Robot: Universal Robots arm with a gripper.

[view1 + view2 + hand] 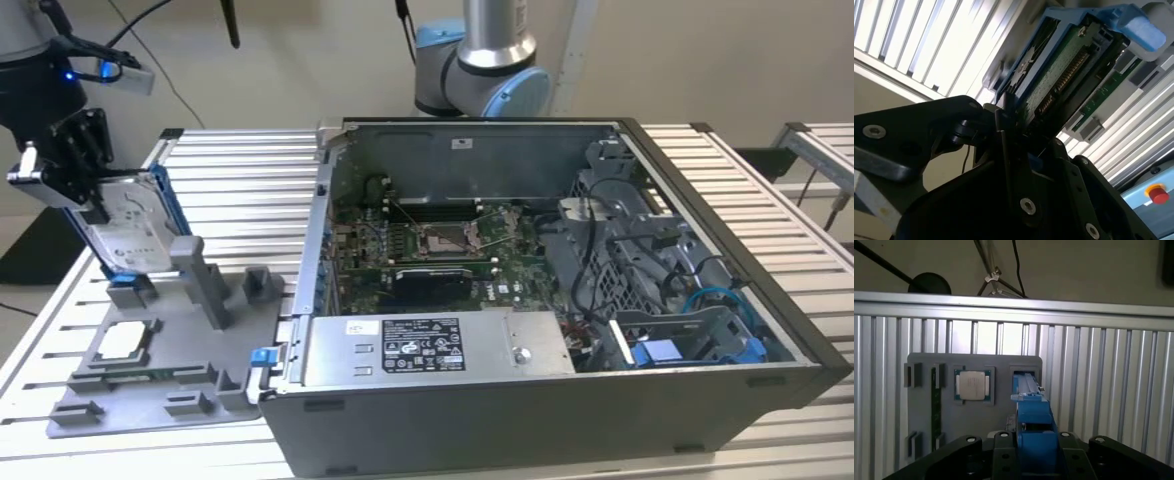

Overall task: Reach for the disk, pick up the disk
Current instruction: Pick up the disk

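One black gripper (94,200) in the exterior view is clamped on the upper part of the disk (130,228), at the exterior view's left. We see the disk standing nearly upright. It is a flat silver-grey metal slab with a white label on its broad face and a blue plastic frame along its edges. Its lower end is at a grey holder on the fixture plate (147,400), a matt grey moulded tray with posts and pockets; we cannot tell whether the two touch. A small square silver chip (124,340) lies in one pocket. The plate rests on a ribbed aluminium table (240,170), beside an open computer case (534,420) of grey sheet metal.

In the second wrist view we look along the other face of the disk (1059,80). It is a green circuit board with a row of metal contacts, rimmed by the blue frame. The dark gripper (1006,122) pinches its near end.

In the first wrist view we meet the disk (1034,420) edge-on, a narrow blue strip. It is held tight in the gripper (1035,440) between two black, bolted fingers (1004,450). Beyond it lie the fixture plate (924,415) and the chip (973,385), on the shiny slats of the table (1104,380).
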